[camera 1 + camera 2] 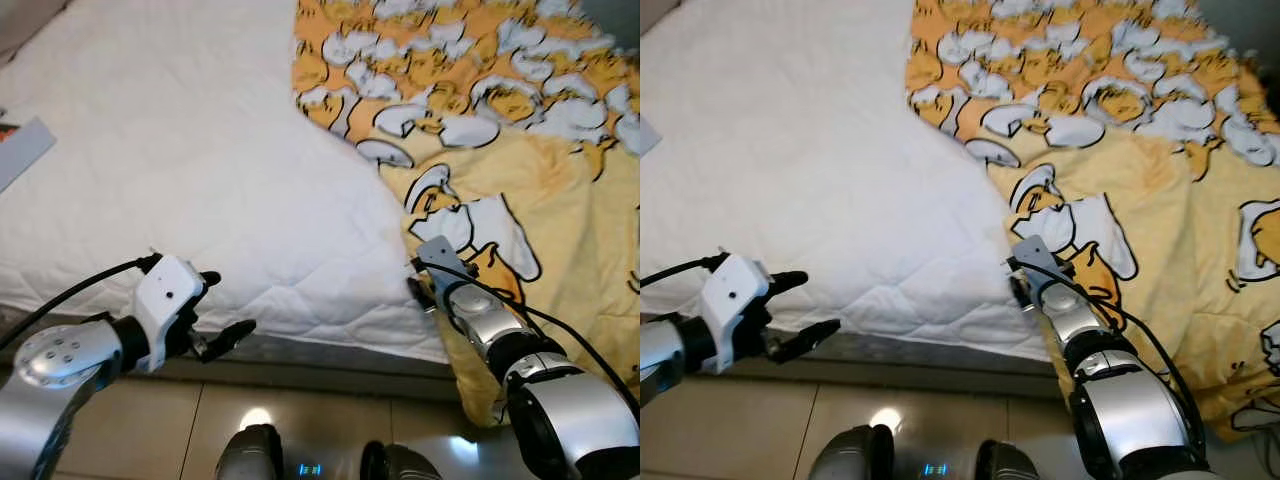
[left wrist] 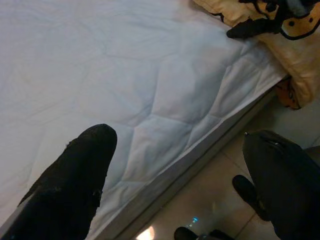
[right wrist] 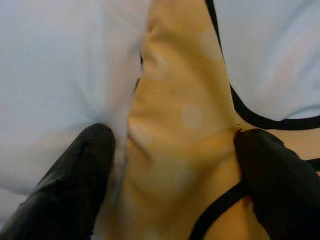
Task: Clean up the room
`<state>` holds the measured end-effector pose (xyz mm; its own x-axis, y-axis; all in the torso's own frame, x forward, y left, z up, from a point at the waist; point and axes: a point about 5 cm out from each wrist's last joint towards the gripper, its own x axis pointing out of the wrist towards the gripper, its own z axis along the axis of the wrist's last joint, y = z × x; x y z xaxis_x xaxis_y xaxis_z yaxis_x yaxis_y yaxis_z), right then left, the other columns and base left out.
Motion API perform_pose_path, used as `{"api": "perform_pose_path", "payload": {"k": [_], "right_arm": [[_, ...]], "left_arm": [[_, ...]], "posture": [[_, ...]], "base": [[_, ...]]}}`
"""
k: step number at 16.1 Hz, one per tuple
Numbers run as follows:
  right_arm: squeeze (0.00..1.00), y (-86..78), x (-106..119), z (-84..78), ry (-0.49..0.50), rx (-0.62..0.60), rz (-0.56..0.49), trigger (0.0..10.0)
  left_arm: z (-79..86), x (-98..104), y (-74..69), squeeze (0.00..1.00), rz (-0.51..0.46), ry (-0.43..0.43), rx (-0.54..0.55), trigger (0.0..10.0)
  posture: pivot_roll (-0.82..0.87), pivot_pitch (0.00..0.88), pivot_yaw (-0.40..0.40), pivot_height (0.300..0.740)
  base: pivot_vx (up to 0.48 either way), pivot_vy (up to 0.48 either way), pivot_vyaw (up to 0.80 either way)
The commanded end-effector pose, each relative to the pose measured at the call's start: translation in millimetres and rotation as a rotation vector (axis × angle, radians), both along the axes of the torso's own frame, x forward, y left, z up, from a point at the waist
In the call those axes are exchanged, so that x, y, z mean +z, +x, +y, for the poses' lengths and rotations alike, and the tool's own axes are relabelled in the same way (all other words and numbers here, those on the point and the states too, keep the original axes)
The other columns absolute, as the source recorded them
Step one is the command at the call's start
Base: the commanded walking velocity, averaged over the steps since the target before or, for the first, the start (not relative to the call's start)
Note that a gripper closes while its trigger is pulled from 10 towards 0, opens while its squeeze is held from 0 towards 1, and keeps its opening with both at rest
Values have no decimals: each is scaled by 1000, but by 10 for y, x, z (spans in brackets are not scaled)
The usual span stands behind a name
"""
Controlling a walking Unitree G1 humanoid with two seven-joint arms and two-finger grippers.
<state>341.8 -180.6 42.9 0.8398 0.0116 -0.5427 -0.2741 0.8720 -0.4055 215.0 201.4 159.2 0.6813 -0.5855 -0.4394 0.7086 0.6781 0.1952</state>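
White mattress (image 1: 200, 180); right gripper (image 3: 170, 165) spread over yellow blanket (image 1: 520, 170) (edge); left gripper (image 1: 218, 308) spread.

You have a white quilted mattress (image 1: 180, 170) with a stitched diamond pattern. Across its right side lies a yellow-orange blanket (image 1: 520, 130) printed with yellow-and-white cartoon eggs outlined in black, packed densely at the far end and larger and sparser near you. At the far left edge sits a grey flat item (image 1: 22, 148) with a red-orange corner. Your arms are silver with black fingers; the left gripper (image 1: 222, 310) has a white housing. The floor (image 1: 300, 420) is glossy beige tile.
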Motion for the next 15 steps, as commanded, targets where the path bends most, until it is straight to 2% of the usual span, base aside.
{"api": "perform_pose_path", "payload": {"k": [1, 6, 10, 12, 15], "right_arm": [[0, -21, -16, -81, -36, -15, 4, 0], [0, 5, 21, -84, -48, -10, -22, 0], [0, 13, 35, -96, -43, -19, -28, 0], [0, 1, 23, -115, -41, -17, -23, 0], [0, 0, 27, -128, -16, -26, -24, 0]], "left_arm": [[-14, 27, -48, 922, 4, -2, -2, 10000], [-55, -30, -122, 918, 38, -19, 6, 10000], [-48, -84, -1, 914, 24, -8, 18, 10000], [-110, -96, 26, 910, 23, -23, 6, 10000], [-119, -142, 54, 910, 33, -19, -18, 10000]], "posture": [[293, 267, -19, 740], [251, 225, -57, 740], [210, 184, -66, 740], [205, 173, -67, 740], [183, 154, -74, 740]], "base": [[0, 0, 0], [0, 0, 0], [0, 0, 0], [0, 0, 0], [0, 0, 0]]}}
